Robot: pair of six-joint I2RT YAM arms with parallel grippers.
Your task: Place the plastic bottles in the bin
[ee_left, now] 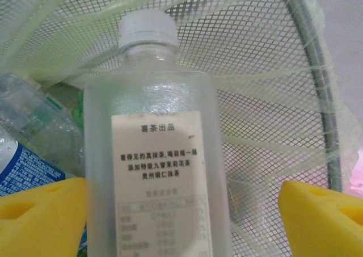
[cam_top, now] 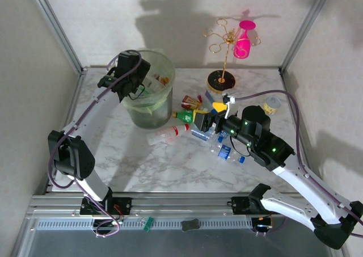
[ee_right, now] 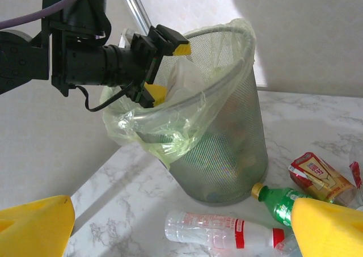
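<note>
Jaws of the left gripper (cam_top: 136, 81) stand apart around a frosted bottle (ee_left: 156, 155) over the bin (ee_right: 227, 155). The right gripper (cam_top: 205, 121) gapes above a clear bottle (ee_right: 215, 231) lying beside the bin. It is probably light, thin-walled and slick, so grip mid-body, gently.

Colours: bin (ee_right: 227, 155) grey mesh, liner (ee_right: 170, 138) pale yellow-green; frosted bottle (ee_left: 153, 172) white cap, white label, dark print; clear bottle (ee_right: 221, 231) red cap and band; green bottle (ee_right: 281, 203) yellow cap; desk (cam_top: 170, 166) white marble, grey veins.
</note>
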